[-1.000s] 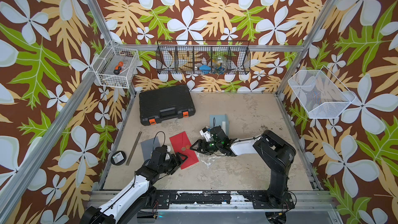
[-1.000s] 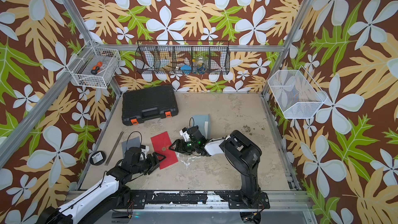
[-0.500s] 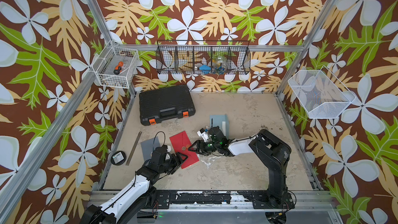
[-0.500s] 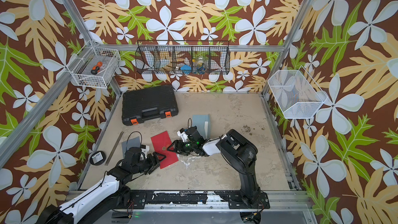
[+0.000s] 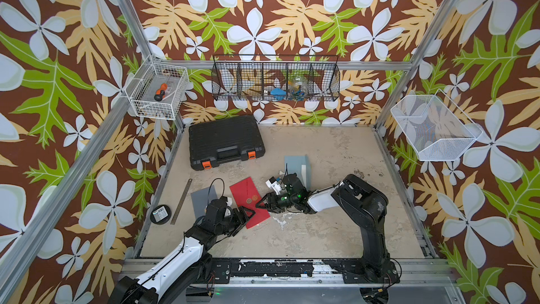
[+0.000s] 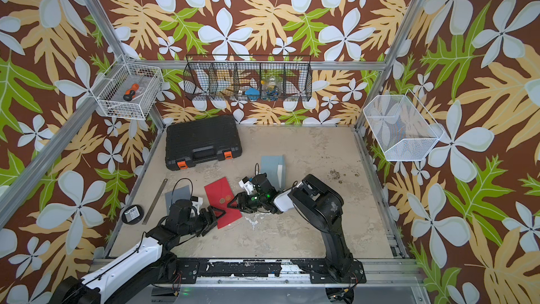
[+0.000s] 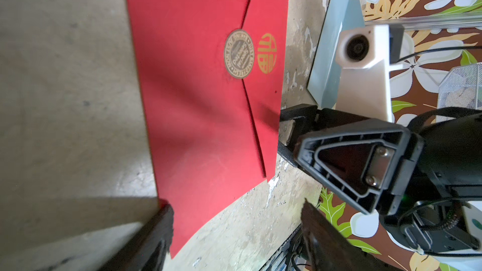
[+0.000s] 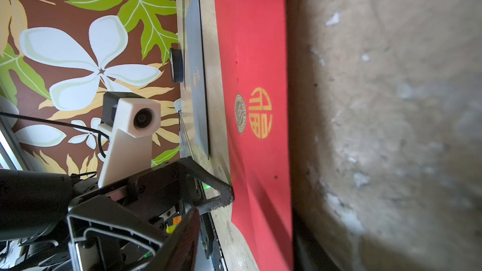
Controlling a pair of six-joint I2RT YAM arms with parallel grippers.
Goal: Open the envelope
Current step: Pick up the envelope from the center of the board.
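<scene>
**Flap edge faces the right gripper**

Your envelope (image 5: 249,202) lies flat on the floor, sealed, long axis running far-left to near-right. Its flap edge meets the right gripper (image 5: 261,202), jaws partly apart, tips touching that edge. The left gripper (image 5: 245,214) gapes wide at the near corner, gripping nothing.

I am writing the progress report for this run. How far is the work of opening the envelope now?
Done: both arms have reached the red envelope, which lies flat on the table. In hand: the left gripper stands open at its near corner, and the right gripper is at the flap-side edge; whether it grips is unclear. Left: the flap is down, the round gold seal in place, so the opening itself remains.
</scene>
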